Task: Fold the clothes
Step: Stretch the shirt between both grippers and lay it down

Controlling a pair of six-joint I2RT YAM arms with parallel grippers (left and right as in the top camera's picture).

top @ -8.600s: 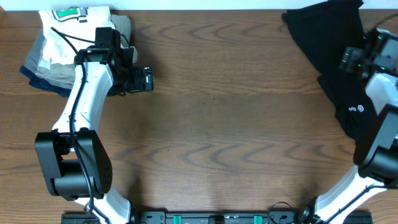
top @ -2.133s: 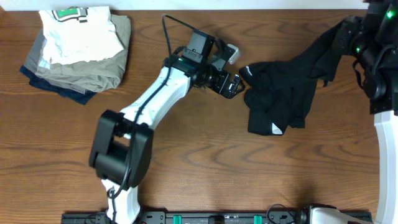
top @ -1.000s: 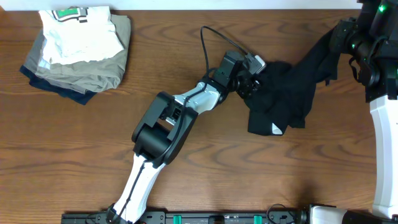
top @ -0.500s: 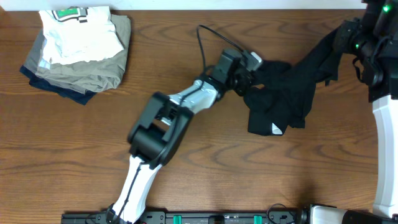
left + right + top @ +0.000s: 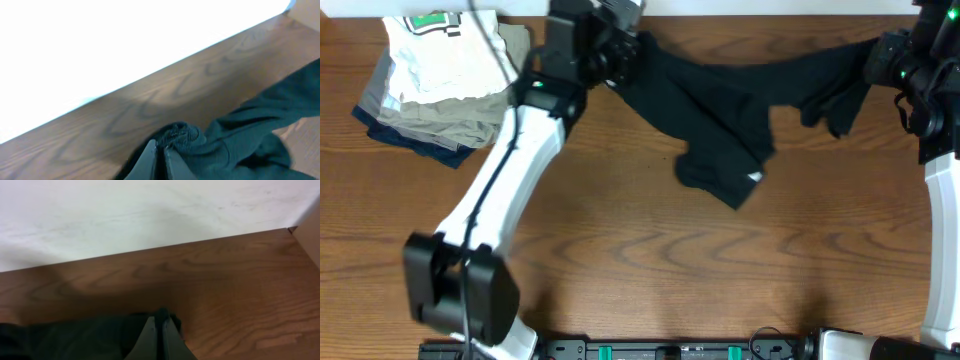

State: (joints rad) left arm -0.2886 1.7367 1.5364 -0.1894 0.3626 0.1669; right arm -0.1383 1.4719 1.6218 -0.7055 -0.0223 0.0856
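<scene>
While the brown wooden table [image 5: 650,260] spreads across the whole overhead view, the black garment [image 5: 715,85] is strung along its far side, pulled out lengthwise from left of centre to the far right corner. Its middle part sags toward the near side and hangs bunched above the wood, with a loose flap hanging below the right end. The left arm [image 5: 510,150] reaches from the near left up to the far edge, and the right arm [image 5: 942,200] runs along the right edge of the table. A stack of folded clothes [image 5: 440,85], white on top of khaki and navy, sits at the far left corner, just beside the left arm and well apart from the black cloth. The left gripper [image 5: 158,148] is pinched tight on a gathered lump of the black fabric at its left end, and the right gripper [image 5: 160,323] is likewise clamped narrow on a fold at the right end. A small white mark [image 5: 753,177] shows on the bunched part.
</scene>
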